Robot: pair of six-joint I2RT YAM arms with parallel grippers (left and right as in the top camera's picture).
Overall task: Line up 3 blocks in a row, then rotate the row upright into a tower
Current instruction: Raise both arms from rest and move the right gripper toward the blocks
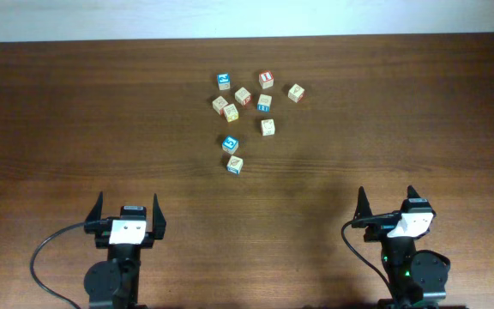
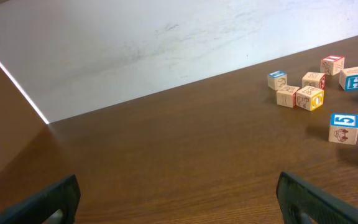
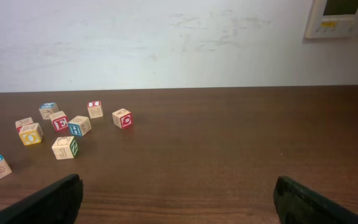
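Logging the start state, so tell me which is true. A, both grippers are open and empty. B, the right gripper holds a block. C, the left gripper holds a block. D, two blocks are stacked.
A: the left gripper and right gripper stand open and empty, short of the nearest block.

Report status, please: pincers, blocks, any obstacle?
Left pincer open, right pincer open, both empty. Blue block and orange-marked block nearest, untouched. Red cube farther back, not in the way.

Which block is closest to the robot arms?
The tan block with the orange diagonal mark, alone at the cluster's near edge; the blue-topped block sits just behind it, all others farther back.
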